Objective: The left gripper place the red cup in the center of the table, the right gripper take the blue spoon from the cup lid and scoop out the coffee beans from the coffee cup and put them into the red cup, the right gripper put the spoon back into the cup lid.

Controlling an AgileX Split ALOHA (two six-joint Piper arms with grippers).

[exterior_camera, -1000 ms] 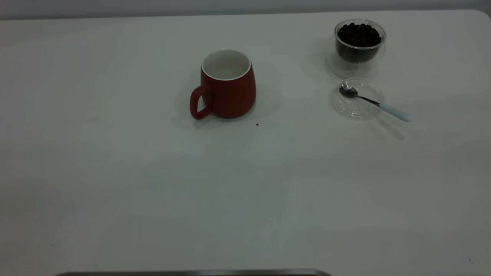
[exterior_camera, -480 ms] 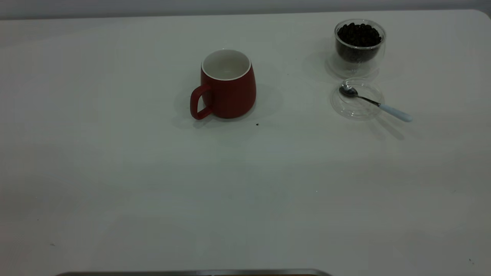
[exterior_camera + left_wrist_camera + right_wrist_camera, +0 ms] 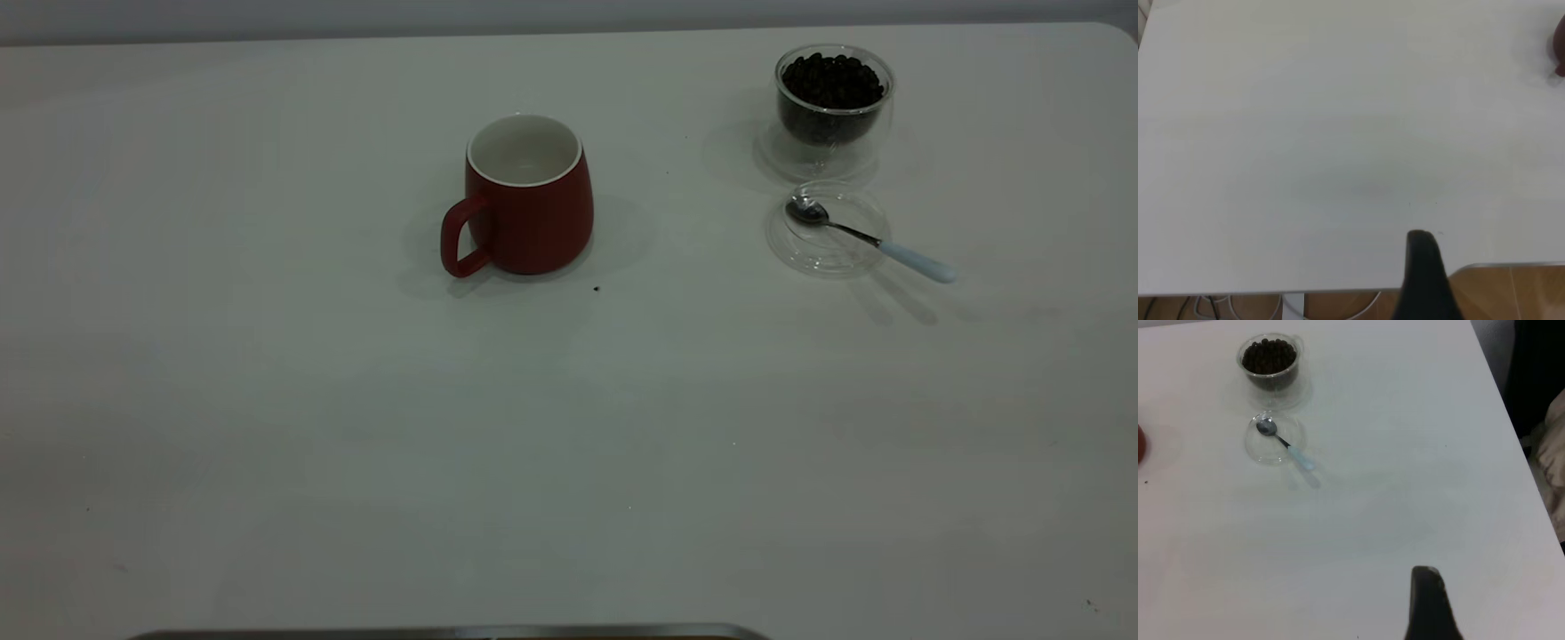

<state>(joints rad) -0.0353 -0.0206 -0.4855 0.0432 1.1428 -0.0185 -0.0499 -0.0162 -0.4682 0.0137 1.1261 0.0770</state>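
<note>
Table (image 3: 267, 400): white, flat.
Right gripper (image 3: 1429, 603): held well short of the cup lid (image 3: 827, 228); opening cannot be told.
Blue spoon (image 3: 867, 237): bowl rested in lid.

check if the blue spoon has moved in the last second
No. The blue spoon lies where it did, with its bowl in the cup lid and its handle past the rim, just in front of the coffee cup.

On my right wrist feed, the coffee cup (image 3: 1269, 361) of coffee beans (image 3: 1270, 355) sits upper left on the counter (image 3: 1405, 453); the blue spoon (image 3: 1286, 445) rests across the cup lid (image 3: 1273, 438) beside it.
</note>
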